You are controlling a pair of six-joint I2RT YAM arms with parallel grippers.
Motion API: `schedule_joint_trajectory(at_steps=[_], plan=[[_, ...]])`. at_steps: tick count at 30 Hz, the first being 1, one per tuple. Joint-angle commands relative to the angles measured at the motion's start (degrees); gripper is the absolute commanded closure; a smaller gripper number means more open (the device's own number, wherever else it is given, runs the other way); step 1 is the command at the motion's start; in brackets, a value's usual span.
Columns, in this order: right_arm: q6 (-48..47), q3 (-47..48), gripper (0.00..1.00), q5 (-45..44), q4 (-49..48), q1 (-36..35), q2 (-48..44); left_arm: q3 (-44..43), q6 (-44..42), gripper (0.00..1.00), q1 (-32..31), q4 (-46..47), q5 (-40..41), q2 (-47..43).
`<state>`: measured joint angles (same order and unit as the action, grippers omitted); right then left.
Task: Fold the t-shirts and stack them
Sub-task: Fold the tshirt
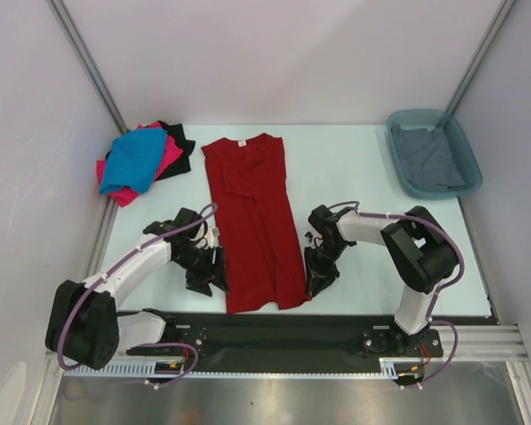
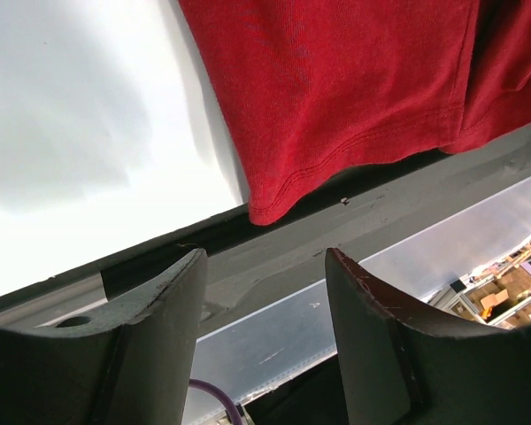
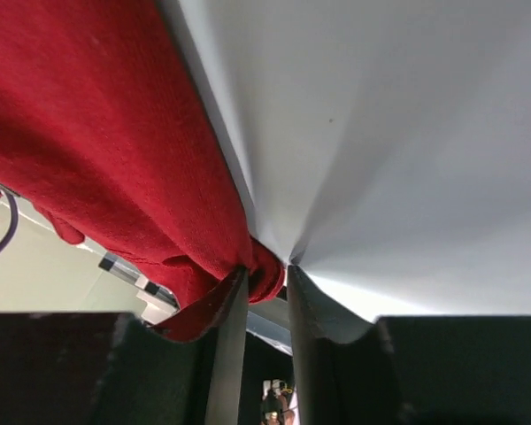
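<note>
With the dark red t-shirt (image 1: 257, 212) at frame centre being folded, the right end effector (image 3: 267, 273) pinches its lower-right hem corner, while the left end effector (image 2: 265, 257), open and empty, likely must grasp the lower-left corner next.

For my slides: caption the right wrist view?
Right fingers pinch a corner of the dark red t-shirt on the white table.
</note>
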<state>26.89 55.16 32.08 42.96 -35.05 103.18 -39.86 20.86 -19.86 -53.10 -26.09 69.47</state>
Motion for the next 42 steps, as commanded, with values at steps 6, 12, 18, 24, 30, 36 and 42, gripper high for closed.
schedule_joint_trajectory(at_steps=[6,12,18,24,30,36,42], plan=[[0.1,-3.6,1.0,2.4,-0.9,-1.5,-1.6,-0.3,-1.2,0.38,-0.3,0.4,-0.1,-0.6],[1.6,-5.8,1.0,2.1,0.5,-3.3,-5.4,-0.2,-1.1,0.38,-0.3,0.7,-0.1,-0.4],[4.0,-6.4,1.0,-2.8,4.7,-3.5,-11.8,-0.5,-1.0,0.38,-0.3,0.9,-0.1,0.1],[4.8,1.0,0.61,-18.1,13.2,-3.5,-17.0,-0.9,-0.6,0.38,-0.3,1.3,-0.4,0.0],[1.1,13.5,0.56,-22.7,14.5,-2.2,-13.7,-5.1,-0.2,0.38,-0.3,2.6,-0.1,0.7],[-3.0,23.4,0.62,-22.5,12.3,-2.8,-3.4,-10.2,2.0,0.39,-0.5,7.0,-0.9,5.3],[-4.0,26.1,0.63,-21.2,11.9,-3.3,-1.6,-10.6,1.3,0.43,-3.8,6.8,0.5,13.3]])
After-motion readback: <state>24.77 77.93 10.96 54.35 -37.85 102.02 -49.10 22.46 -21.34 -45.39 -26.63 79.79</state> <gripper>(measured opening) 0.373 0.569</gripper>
